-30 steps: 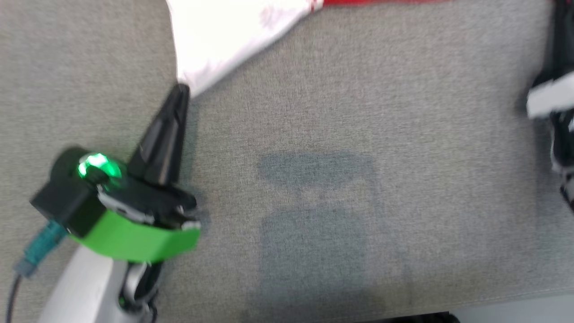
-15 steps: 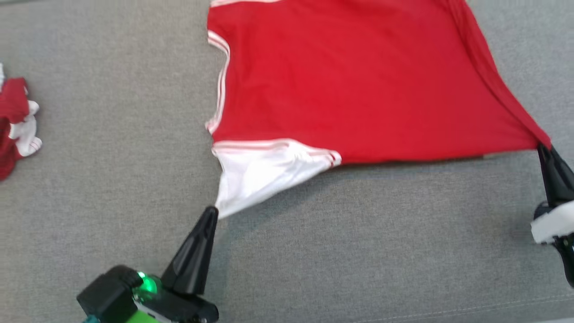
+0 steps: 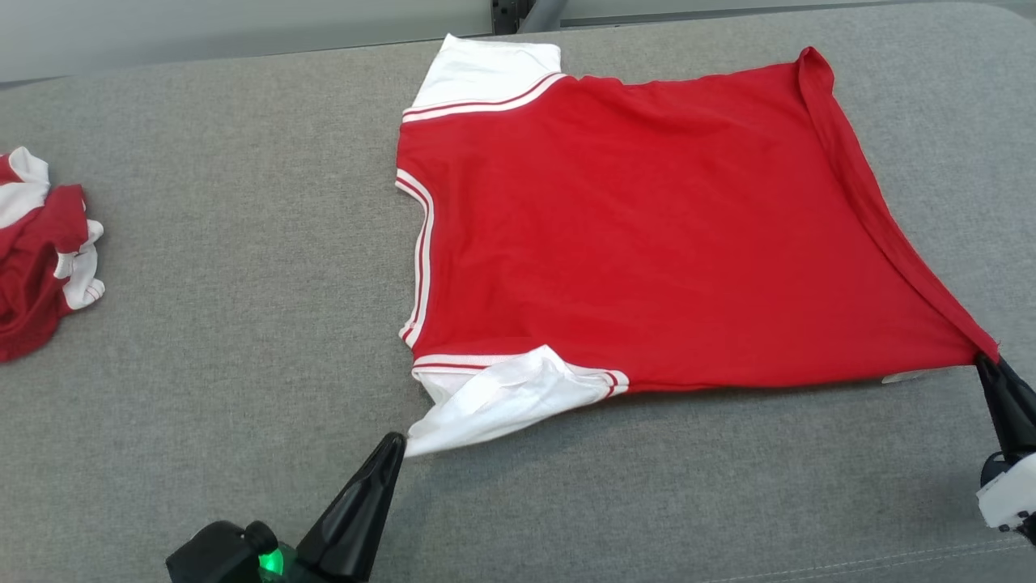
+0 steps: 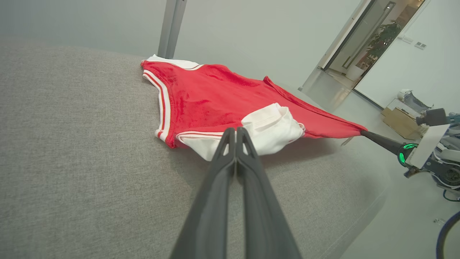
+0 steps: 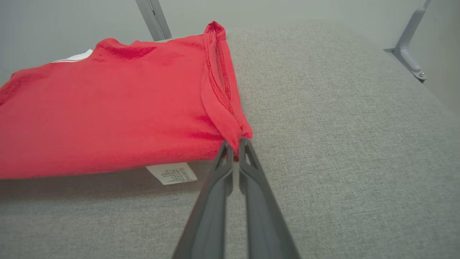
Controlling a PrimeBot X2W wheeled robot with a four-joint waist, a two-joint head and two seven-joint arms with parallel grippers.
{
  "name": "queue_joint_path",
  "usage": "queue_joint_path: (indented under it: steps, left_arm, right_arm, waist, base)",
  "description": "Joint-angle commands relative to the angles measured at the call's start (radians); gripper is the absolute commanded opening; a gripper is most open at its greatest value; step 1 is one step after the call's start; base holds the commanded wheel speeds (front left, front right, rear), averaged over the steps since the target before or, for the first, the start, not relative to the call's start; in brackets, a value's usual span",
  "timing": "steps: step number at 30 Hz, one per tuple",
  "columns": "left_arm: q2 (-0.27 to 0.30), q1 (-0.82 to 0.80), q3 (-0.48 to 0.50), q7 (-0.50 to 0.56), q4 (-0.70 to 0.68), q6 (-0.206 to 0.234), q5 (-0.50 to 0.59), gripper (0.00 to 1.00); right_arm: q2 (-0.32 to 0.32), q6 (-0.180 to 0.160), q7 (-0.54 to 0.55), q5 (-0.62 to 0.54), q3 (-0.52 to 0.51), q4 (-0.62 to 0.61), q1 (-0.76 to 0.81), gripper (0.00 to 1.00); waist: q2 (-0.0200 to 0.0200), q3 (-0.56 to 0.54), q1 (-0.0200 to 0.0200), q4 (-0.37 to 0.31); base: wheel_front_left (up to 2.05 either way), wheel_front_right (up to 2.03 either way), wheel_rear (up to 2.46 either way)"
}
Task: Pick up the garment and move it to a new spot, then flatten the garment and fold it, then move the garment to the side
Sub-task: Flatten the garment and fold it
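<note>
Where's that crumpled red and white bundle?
In the head view the bundle lies at the far left of the grey surface, apart from the spread red shirt on its right.

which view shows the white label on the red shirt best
The right wrist view: the label sticks out from under the shirt, close enough to show rows of print. The head view gives a pale sliver near the right gripper; in the left wrist view it is too small to tell.
</note>
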Motion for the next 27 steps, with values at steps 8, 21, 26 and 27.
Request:
queue_joint_path:
  steps: [8, 21, 26, 27]
  left_arm:
    - [-0.019, -0.236, -0.048, 0.029, 0.139, -0.002, 0.042, 0.00]
    - [-0.044, -0.585, -0.128, 0.005, 0.360, -0.002, 0.055, 0.00]
    - [-0.060, -0.682, -0.101, -0.003, 0.409, -0.002, 0.117, 0.00]
    - [-0.071, -0.690, -0.080, -0.002, 0.406, -0.002, 0.124, 0.00]
  right_arm:
    - [0.032, -0.002, 0.107, 0.028, 0.048, 0.108, -0.166, 0.00]
    - [0.085, -0.002, 0.140, 0.020, 0.077, 0.281, -0.452, 0.00]
    - [0.088, -0.002, 0.117, 0.021, 0.100, 0.319, -0.516, 0.00]
    - [0.089, -0.002, 0.112, 0.023, 0.106, 0.327, -0.527, 0.00]
  waist:
    - [-0.0001, 0.029, 0.0001, 0.003]
    - [-0.0001, 0.126, 0.0001, 0.015]
    - [-0.0001, 0.158, 0.0001, 0.014]
    - [-0.0001, 0.163, 0.0001, 0.013]
  base:
    - [0.00, 0.00, 0.00]
    - [0.00, 0.00, 0.00]
    - [0.00, 0.00, 0.00]
    - [0.00, 0.00, 0.00]
